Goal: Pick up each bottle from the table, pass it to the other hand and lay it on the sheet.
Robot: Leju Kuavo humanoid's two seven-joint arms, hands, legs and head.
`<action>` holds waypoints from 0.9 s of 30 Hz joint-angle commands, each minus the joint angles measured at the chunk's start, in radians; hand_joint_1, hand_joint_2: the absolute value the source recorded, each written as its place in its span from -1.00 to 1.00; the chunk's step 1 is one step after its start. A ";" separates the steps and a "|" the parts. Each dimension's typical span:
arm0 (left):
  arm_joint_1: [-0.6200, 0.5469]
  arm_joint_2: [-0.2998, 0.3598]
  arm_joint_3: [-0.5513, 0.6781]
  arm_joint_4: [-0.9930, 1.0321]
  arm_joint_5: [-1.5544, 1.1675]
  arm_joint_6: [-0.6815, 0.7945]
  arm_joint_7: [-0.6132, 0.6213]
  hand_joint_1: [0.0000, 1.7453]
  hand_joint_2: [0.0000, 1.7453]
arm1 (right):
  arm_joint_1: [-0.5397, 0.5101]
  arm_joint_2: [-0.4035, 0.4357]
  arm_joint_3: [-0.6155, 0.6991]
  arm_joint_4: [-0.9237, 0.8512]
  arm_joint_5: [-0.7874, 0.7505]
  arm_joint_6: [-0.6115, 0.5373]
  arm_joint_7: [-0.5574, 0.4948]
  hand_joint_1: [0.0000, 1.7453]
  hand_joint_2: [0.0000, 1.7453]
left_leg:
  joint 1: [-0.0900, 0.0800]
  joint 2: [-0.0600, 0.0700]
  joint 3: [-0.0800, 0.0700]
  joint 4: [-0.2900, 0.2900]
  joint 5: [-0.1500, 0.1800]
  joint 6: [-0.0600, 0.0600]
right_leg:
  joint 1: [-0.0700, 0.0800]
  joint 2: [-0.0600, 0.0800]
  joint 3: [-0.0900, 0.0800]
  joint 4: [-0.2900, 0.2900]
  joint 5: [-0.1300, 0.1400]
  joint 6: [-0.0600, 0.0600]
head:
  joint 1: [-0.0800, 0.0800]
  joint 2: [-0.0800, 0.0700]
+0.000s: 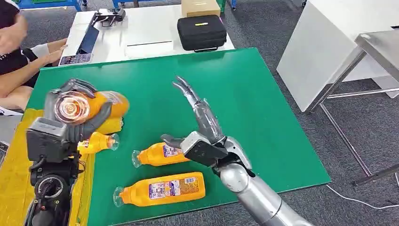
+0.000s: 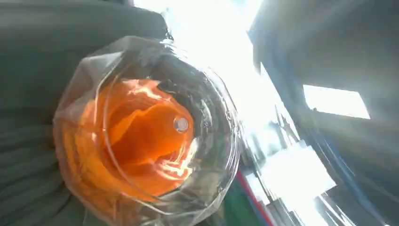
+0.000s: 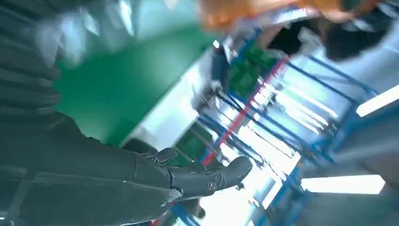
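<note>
Green tabletop (image 1: 263, 117) takes most of the head view, with the yellow sheet (image 1: 11, 188) along its 9 o'clock edge. Left hand (image 1: 77, 115) grips an orange clear-plastic juice bottle (image 1: 101, 104), raised above the sheet/green boundary; its long axis runs roughly 3–9 o'clock, clear cap toward the camera. Left wrist view stares into that cap (image 2: 146, 136). Right hand (image 1: 200, 129) holds nothing, fingers spread and extended toward 11 o'clock, thumb out; it sits at 3 o'clock of the held bottle, well apart. Judgement: the left hand must now lay its bottle on the sheet. Three more orange bottles: largest labelled bottle (image 1: 162, 189) lying at 6 o'clock, middle bottle (image 1: 160, 154) just beside the right hand, small bottle (image 1: 99, 142) below the left hand.
</note>
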 commanded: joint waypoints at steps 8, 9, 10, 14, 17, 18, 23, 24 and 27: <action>-0.271 0.448 -0.256 0.340 -0.966 0.001 0.488 1.00 1.00 | 0.132 -0.198 -0.148 -0.345 0.143 -0.109 -0.069 -1.00 1.00 | 0.001 -0.007 0.002 0.001 0.000 -0.002 | 0.001 -0.004 0.004 0.000 -0.002 -0.002 | 0.000 0.000; -0.335 0.458 -0.329 0.418 -0.966 -0.025 0.498 1.00 1.00 | 0.134 -0.196 -0.147 -0.338 0.140 -0.112 -0.077 -1.00 1.00 | 0.002 -0.009 0.003 0.001 0.000 -0.003 | 0.001 -0.005 0.005 0.001 -0.003 -0.003 | 0.000 0.000; -0.354 0.458 -0.351 0.449 -0.966 -0.037 0.494 1.00 1.00 | 0.136 -0.196 -0.146 -0.335 0.139 -0.113 -0.080 -1.00 1.00 | 0.002 -0.011 0.003 0.001 0.000 -0.003 | 0.002 -0.006 0.006 0.001 -0.003 -0.004 | 0.000 0.000; -0.442 0.425 -0.419 0.620 -0.966 -0.068 0.447 1.00 1.00 | 0.142 -0.196 -0.136 -0.328 0.141 -0.119 -0.089 -1.00 1.00 | 0.002 -0.010 0.005 -0.001 0.003 -0.004 | 0.001 -0.006 0.005 -0.001 -0.002 -0.003 | 0.000 0.000; -0.442 0.425 -0.419 0.620 -0.966 -0.068 0.447 1.00 1.00 | 0.142 -0.196 -0.136 -0.328 0.141 -0.119 -0.089 -1.00 1.00 | 0.002 -0.003 0.003 0.000 0.002 -0.003 | 0.001 0.001 0.004 0.000 0.000 -0.002 | 0.000 0.000; -0.442 0.425 -0.419 0.620 -0.966 -0.068 0.447 1.00 1.00 | 0.142 -0.196 -0.136 -0.328 0.141 -0.119 -0.089 -1.00 1.00 | 0.002 -0.001 0.005 0.000 0.001 -0.004 | 0.001 0.005 0.006 -0.001 0.001 -0.003 | 0.000 0.000; -0.442 0.425 -0.419 0.620 -0.966 -0.068 0.447 1.00 1.00 | 0.142 -0.196 -0.136 -0.328 0.141 -0.119 -0.089 -1.00 1.00 | 0.001 0.003 0.004 0.000 0.002 -0.004 | 0.000 0.007 0.003 0.000 0.002 -0.003 | 0.000 0.000; -0.442 0.425 -0.419 0.620 -0.966 -0.068 0.447 1.00 1.00 | 0.142 -0.196 -0.136 -0.328 0.141 -0.119 -0.089 -1.00 1.00 | 0.001 0.003 0.006 0.000 0.001 -0.005 | 0.000 0.008 0.005 -0.001 0.001 -0.004 | 0.000 0.000; -0.446 0.401 -0.408 0.656 -0.966 -0.128 0.380 1.00 1.00 | 0.149 -0.198 -0.135 -0.334 0.153 -0.113 -0.085 -1.00 1.00 | 0.001 0.003 0.008 0.000 0.000 -0.005 | 0.000 0.010 0.008 -0.001 0.000 -0.005 | 0.000 0.000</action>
